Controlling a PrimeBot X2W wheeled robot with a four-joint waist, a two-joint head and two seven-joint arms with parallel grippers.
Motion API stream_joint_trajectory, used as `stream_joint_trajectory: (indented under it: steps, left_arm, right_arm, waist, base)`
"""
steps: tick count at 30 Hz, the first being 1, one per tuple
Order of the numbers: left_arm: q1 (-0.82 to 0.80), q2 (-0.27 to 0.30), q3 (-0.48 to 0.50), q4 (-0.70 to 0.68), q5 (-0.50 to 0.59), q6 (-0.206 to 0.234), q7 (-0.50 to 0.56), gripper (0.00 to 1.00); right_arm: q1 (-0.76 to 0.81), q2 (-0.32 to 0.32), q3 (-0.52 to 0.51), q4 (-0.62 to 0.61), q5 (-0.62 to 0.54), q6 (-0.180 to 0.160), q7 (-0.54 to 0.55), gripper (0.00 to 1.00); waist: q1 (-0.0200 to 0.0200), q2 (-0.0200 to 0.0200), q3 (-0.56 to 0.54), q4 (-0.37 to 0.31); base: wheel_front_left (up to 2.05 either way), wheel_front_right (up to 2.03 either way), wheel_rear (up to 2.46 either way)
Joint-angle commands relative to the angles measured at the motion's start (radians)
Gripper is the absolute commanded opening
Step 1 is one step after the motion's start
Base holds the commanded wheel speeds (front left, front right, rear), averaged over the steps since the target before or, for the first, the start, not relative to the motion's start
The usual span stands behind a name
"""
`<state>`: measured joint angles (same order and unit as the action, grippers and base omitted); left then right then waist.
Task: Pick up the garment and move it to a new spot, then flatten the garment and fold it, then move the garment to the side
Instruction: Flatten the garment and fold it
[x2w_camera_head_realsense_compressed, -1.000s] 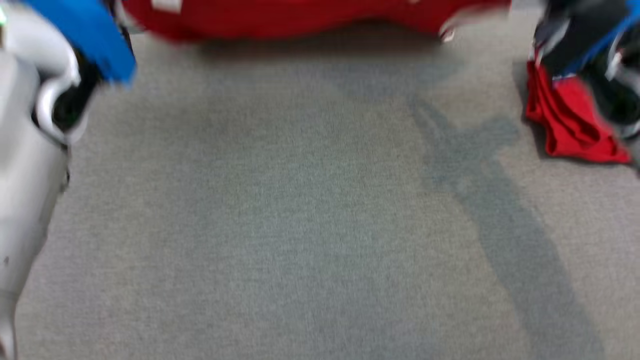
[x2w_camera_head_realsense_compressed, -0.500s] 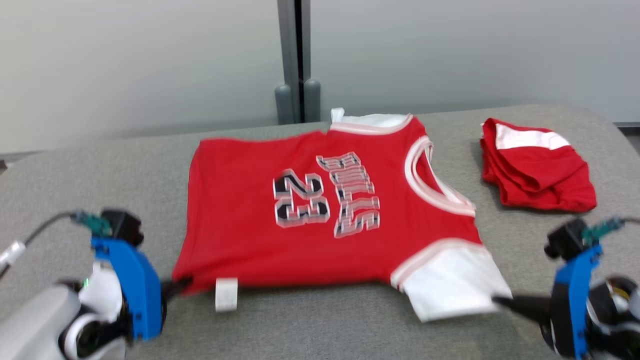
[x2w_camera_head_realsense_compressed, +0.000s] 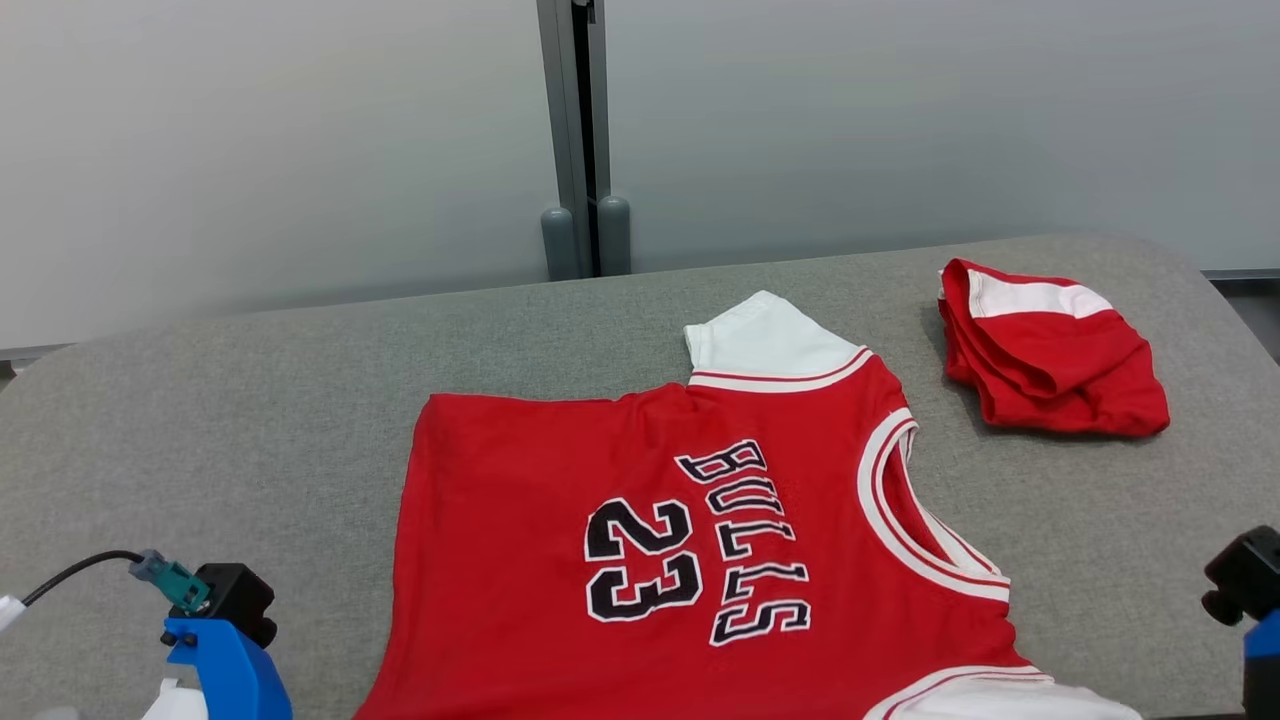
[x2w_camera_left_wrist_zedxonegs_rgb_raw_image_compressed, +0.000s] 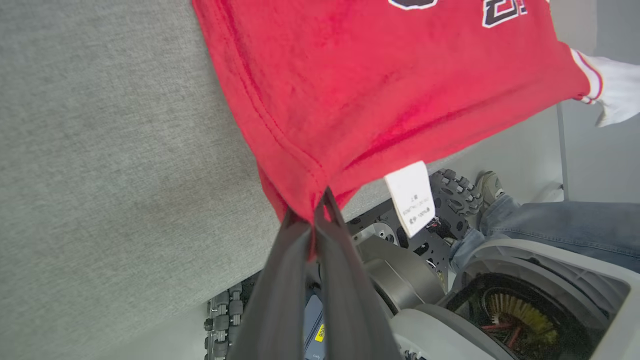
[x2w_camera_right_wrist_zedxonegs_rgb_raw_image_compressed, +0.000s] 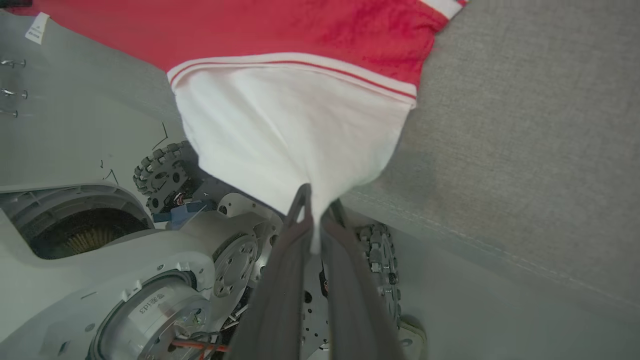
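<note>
We see the red jersey (x2w_camera_head_realsense_compressed: 520, 520) face up, mostly flat on the grey table (x2w_camera_head_realsense_compressed: 200, 400). "BULLS 23" print reads sideways, sleeves are white, and the near edge hangs taut past the table's front edge.

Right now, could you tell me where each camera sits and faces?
Head: atop the robot, facing down at jersey and table; blue wrist brackets low in both corners.
Left wrist: looks along left gripper, shut on the red hem; base beyond.
Right wrist: looks along right gripper, shut on the white sleeve; base beyond.
Shared: jersey, table.
</note>
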<state>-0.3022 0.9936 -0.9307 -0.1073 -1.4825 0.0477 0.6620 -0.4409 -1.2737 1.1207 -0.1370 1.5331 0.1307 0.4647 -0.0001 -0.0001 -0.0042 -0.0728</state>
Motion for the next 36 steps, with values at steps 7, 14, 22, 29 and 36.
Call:
stream_joint_trajectory:
  steps: [7,14,22,29,36]
  left_arm:
    - [-0.129,-0.048,0.029,0.031,-0.016,0.020,0.092,0.00]
    - [-0.277,-0.190,0.033,0.206,-0.021,0.008,0.161,0.00]
    - [-0.367,-0.316,0.045,0.442,0.025,-0.068,0.089,1.00]
    - [-0.354,-0.333,0.045,0.554,0.125,-0.130,-0.082,1.00]
    - [-0.282,-0.316,0.087,0.561,0.261,-0.146,-0.432,1.00]
  right_arm:
    - [-0.146,0.109,-0.052,0.124,0.040,0.000,0.122,0.00]
    - [-0.303,0.308,-0.077,0.403,0.030,0.000,0.199,0.00]
    - [-0.392,0.500,-0.093,0.627,0.008,0.000,0.158,1.00]
    - [-0.363,0.549,-0.125,0.652,-0.051,0.000,-0.049,1.00]
    - [-0.288,0.541,-0.176,0.583,-0.167,0.000,-0.401,1.00]
  waist:
    - [0.0001,0.0001,0.061,0.012]
    - [0.0001,0.0001,0.134,0.022]
    - [0.0001,0.0001,0.155,0.015]
    - [0.0001,0.0001,0.096,0.006]
    - [0.0001,0.0001,0.023,-0.009]
  base:
    - [0.00,0.00,0.00]
    - [0.00,0.00,0.00]
    - [0.00,0.00,0.00]
    - [0.00,0.00,0.00]
    - [0.00,0.00,0.00]
